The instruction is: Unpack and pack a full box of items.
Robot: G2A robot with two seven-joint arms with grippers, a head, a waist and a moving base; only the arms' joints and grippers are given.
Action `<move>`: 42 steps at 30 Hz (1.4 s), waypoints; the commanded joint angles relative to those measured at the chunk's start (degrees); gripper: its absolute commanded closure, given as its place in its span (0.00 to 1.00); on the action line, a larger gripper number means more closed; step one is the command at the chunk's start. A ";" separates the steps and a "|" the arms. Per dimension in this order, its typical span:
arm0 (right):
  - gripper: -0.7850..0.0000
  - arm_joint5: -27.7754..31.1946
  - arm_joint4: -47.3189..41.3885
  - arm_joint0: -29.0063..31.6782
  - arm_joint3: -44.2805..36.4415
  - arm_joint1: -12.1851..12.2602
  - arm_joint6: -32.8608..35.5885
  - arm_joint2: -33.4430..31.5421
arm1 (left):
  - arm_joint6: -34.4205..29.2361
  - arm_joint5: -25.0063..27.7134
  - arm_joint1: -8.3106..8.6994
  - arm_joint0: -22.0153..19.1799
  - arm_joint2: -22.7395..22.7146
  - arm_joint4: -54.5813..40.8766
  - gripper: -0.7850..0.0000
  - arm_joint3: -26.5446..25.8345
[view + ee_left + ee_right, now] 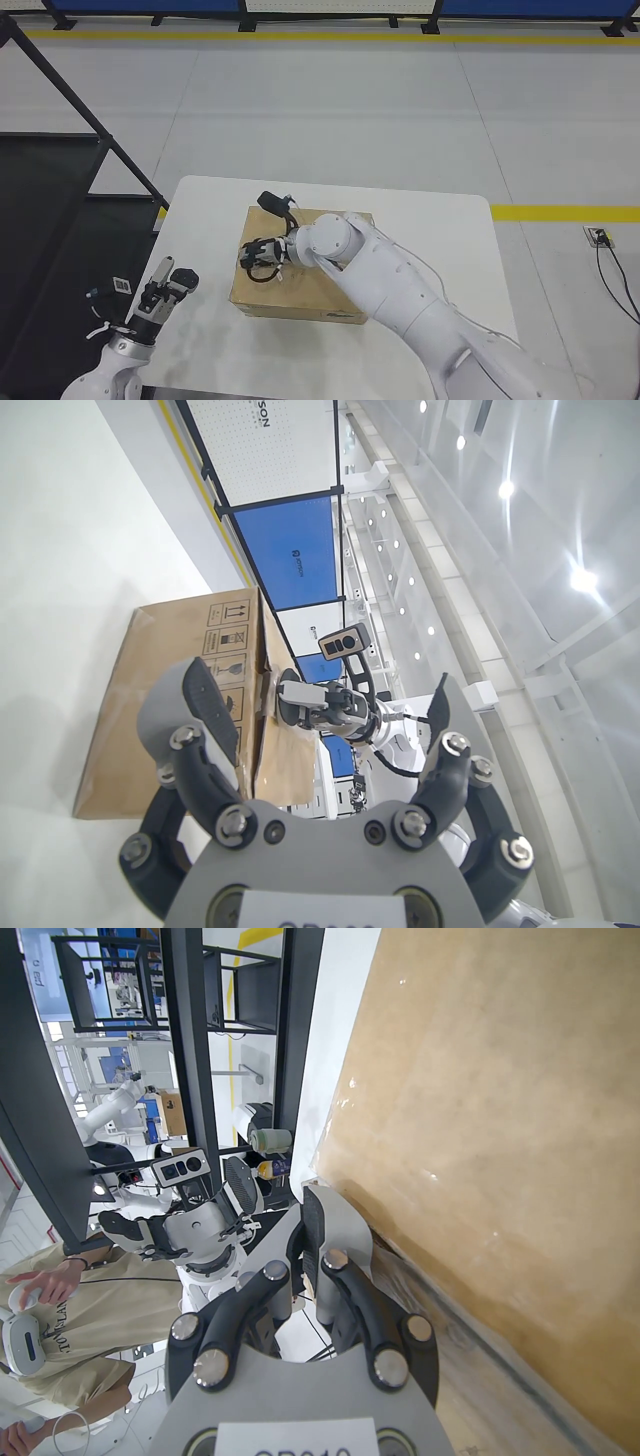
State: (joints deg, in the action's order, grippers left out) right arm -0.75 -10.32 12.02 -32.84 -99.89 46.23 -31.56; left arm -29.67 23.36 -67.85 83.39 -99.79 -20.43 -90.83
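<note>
one box (290,296) — right gripper (258,262) atop, left gripper (178,281) apart

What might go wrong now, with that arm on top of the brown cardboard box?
The right gripper sits at the top edge of the taped brown cardboard box, while the open left gripper hangs apart from it. With nothing bracing the box, a pull may slide or tip it on the white table.
</note>
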 commanded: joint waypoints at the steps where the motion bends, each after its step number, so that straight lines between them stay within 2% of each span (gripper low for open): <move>1: 1.00 -0.32 0.35 -0.20 0.50 -0.25 0.26 -0.13 | -0.78 -0.02 0.10 -0.13 -0.18 0.09 0.00 -0.08; 14: 1.00 -4.70 4.15 0.93 -1.23 1.52 1.65 -3.13 | -3.40 0.23 0.48 -1.22 0.26 1.23 0.00 -0.23; 30: 1.00 -16.62 13.38 6.34 -13.81 6.32 2.48 -8.34 | -5.27 0.40 0.92 -2.51 0.24 0.16 0.00 1.19; 42: 1.00 -21.47 18.67 10.14 -20.34 9.58 5.90 -12.93 | -5.55 0.35 1.16 -3.25 0.35 -0.26 0.00 1.76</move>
State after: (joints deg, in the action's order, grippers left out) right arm -21.85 7.90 21.88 -52.63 -90.55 51.96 -44.16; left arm -35.17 23.77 -66.71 80.22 -99.50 -20.74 -89.11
